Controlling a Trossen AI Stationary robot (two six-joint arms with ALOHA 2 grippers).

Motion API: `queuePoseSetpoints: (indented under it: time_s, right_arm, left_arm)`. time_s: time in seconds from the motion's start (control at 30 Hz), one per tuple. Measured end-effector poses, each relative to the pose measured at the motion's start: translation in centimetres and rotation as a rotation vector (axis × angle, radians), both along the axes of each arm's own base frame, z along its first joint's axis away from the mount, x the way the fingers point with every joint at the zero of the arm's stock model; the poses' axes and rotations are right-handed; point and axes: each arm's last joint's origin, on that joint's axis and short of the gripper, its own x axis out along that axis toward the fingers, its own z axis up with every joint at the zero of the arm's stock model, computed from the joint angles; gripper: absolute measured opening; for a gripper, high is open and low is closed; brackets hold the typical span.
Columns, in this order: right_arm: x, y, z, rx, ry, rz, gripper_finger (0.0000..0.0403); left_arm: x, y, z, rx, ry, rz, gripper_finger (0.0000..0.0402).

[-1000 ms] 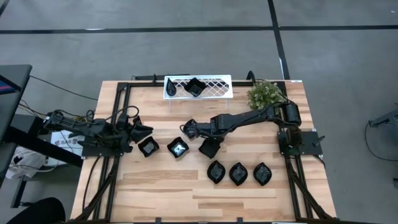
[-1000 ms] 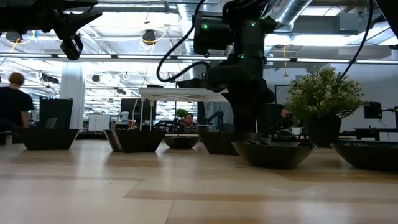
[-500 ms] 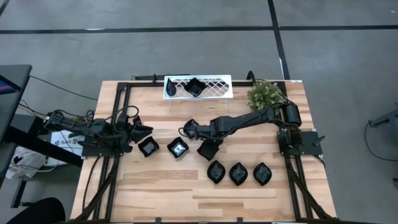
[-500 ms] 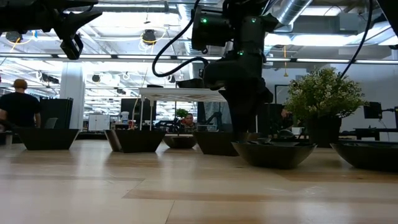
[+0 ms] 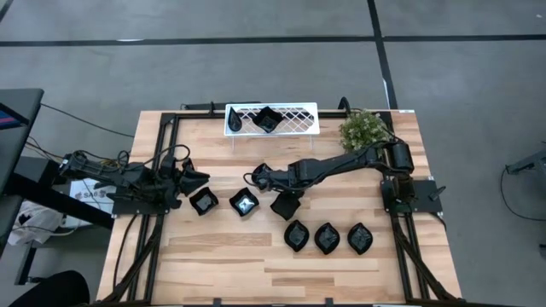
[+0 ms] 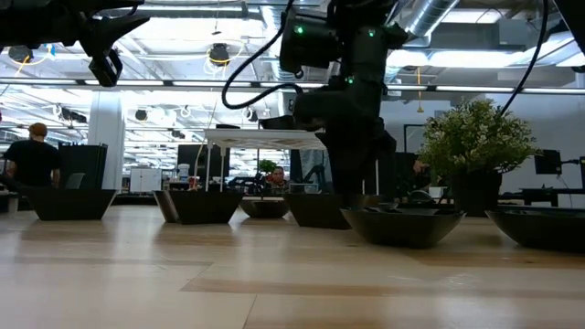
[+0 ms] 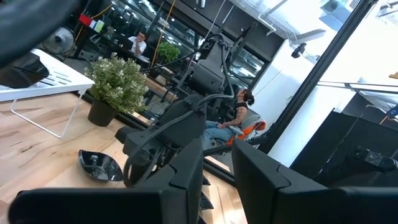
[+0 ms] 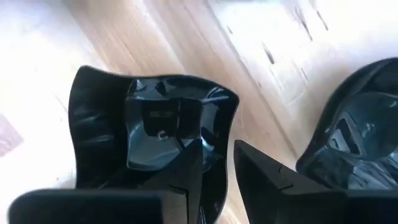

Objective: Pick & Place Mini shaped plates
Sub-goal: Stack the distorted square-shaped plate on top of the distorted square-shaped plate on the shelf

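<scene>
Several glossy black mini plates lie on the wooden table. My right gripper (image 8: 217, 155) points steeply down at a rounded-square plate (image 8: 155, 130) near the table's middle (image 5: 286, 206). It is open, with one finger inside the plate and the other outside its wall. That plate rests on its base (image 6: 315, 212). Two more square plates (image 5: 203, 201) (image 5: 243, 203) lie to its left. Three leaf-shaped plates (image 5: 327, 238) lie nearer the front. My left gripper (image 5: 194, 179) waits level at the table's left side, open, with nothing between its fingers (image 7: 217, 162).
A white lattice tray (image 5: 294, 119) on wire legs stands at the far edge with two black plates (image 5: 266, 119) in it. A green potted plant (image 5: 365, 130) stands at the far right. Bare wood lies along the near edge.
My right wrist has tipped a little toward the table's left above the square plate. Its fingers stay at the plate's wall, and the plate has shifted slightly left.
</scene>
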Motion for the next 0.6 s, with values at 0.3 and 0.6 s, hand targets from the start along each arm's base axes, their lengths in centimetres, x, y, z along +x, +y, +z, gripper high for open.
queuePoseSetpoints:
  time_s: [0.3, 0.6]
  right_arm:
    - [-0.9, 0.2, -1.5, 0.011, 0.041, -0.044, 0.0087]
    - [-0.9, 0.2, -1.4, 0.012, 0.044, -0.044, 0.0079]
  left_arm:
    - [0.0, 0.0, 0.0, 0.000, -0.001, 0.000, 0.0088]
    - [0.0, 0.0, 0.0, 0.000, -0.001, 0.000, 0.0088]
